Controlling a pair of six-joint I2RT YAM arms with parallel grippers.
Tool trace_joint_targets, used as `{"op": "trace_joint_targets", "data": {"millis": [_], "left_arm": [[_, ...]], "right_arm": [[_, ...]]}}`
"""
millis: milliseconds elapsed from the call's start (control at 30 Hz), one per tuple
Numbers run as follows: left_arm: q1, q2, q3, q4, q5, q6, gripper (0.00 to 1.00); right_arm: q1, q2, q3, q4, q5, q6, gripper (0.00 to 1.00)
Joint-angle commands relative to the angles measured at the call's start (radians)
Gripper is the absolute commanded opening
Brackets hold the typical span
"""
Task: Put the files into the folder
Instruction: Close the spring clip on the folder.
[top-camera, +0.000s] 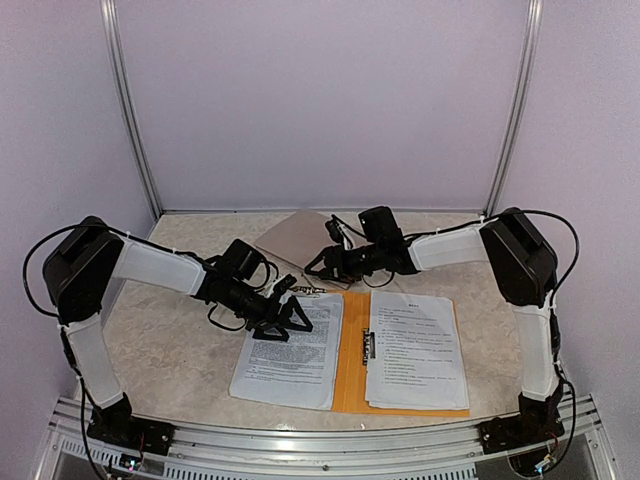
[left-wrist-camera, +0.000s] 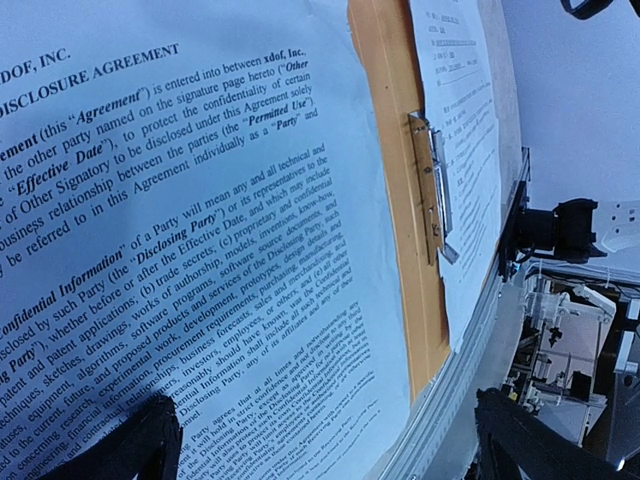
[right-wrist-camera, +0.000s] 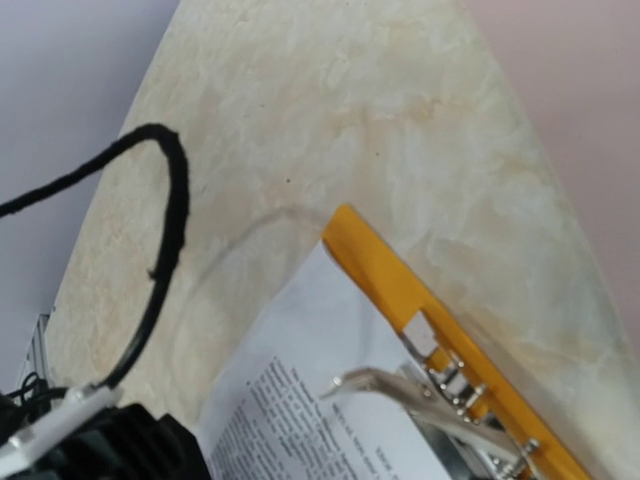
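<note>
Left wrist, left jaws spread wide, over files (left-wrist-camera: 200, 250)

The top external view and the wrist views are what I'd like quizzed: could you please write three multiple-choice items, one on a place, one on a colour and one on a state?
1. Where does the clipboard lie?
A. beyond the folder's far edge
B. on the folder's right half
C. under the folder

2. What colour is the folder?
A. green
B. orange
C. blue

3. The left claw is:
A. open
B. shut on nothing
C. shut on the folder

Key: 1 A, it lies past the folder's top edge; 2 B, orange shows between the files; 3 A, its fingers stand wide apart.
</note>
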Motion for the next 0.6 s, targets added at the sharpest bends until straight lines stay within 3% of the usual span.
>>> {"op": "trace_joint_targets", "data": {"millis": [0, 567], "left_arm": [[0.000, -0.010, 0.032, -0.063, -0.062, 0.023, 0.99], [0.011, -0.081, 0.185, -0.128, -0.109, 0.010, 0.99]], "right_arm": [[-0.010, -0.019, -0.003, -0.030, -0.005, -0.028, 0.61], [-0.056, -0.082, -0.067, -0.032, 0.012, -0.062, 0.60]]}}
